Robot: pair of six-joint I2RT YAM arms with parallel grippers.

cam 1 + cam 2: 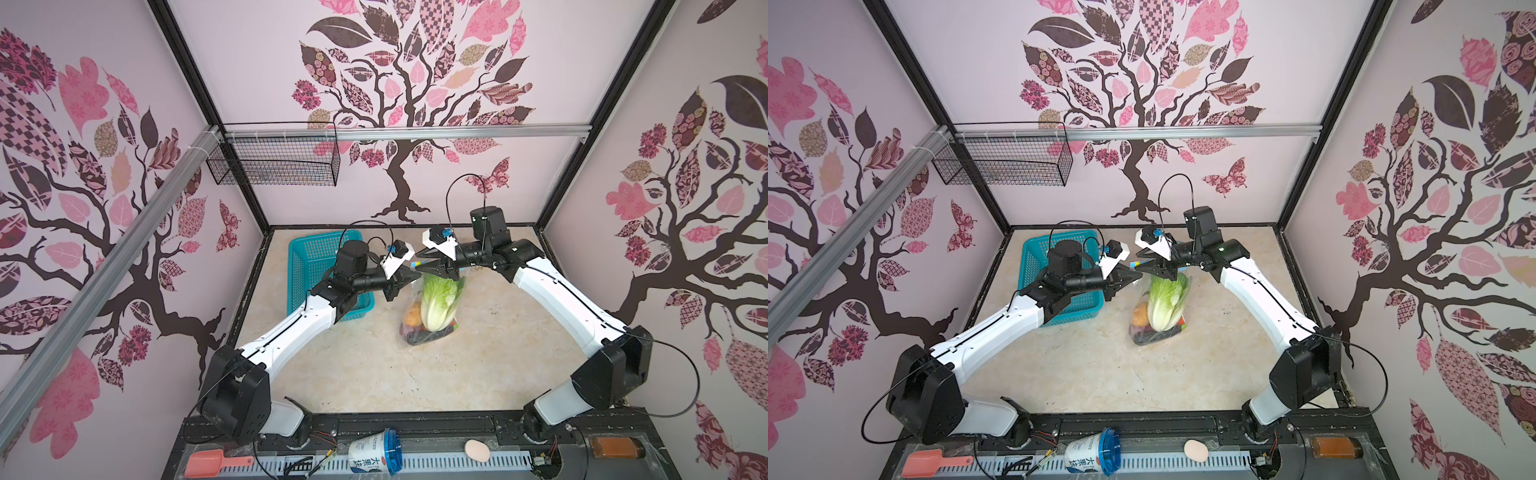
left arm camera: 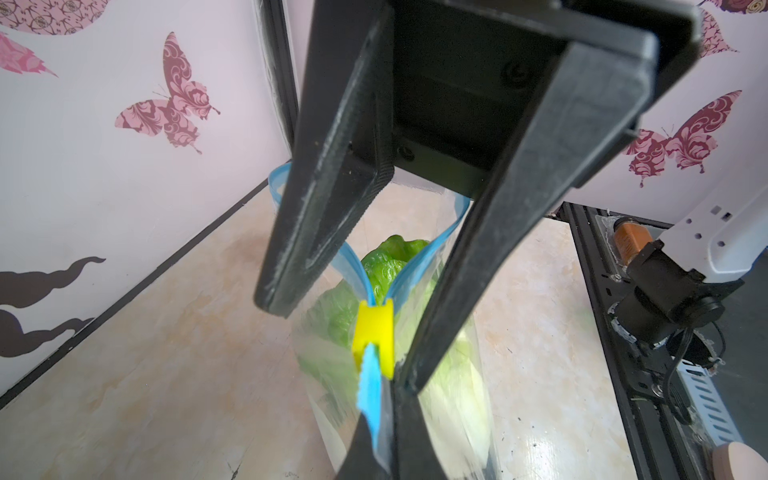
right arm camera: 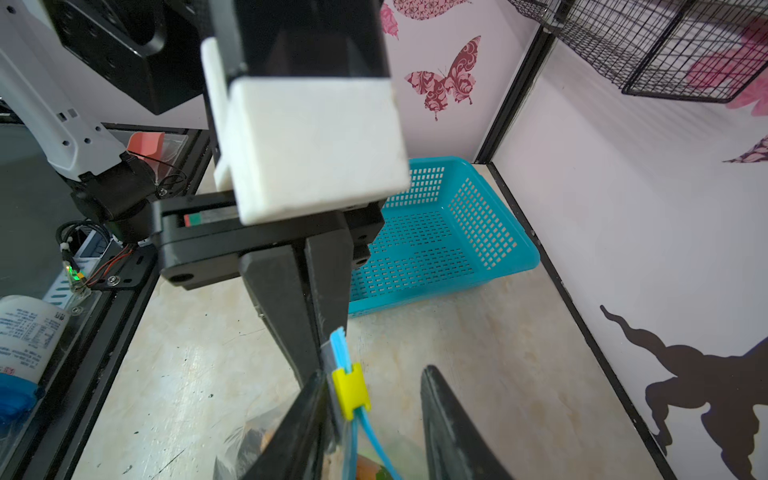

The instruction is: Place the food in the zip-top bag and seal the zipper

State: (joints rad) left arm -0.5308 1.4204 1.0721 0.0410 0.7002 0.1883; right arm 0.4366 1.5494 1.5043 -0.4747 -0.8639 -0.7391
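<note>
The clear zip-top bag stands on the table mid-centre in both top views, held up by its mouth. Inside are the food pieces: napa cabbage, an orange piece and dark pieces at the bottom. My left gripper is shut on the end tab of the light blue zipper. My right gripper is open and straddles the yellow slider, which lies against one finger with a gap to the other. Past the slider the strip's two halves stand apart.
A teal basket sits behind the left arm. A black wire basket hangs on the back wall. On the front rail lie a drink cup, a pinkish egg, an orange scoop and an amber bottle.
</note>
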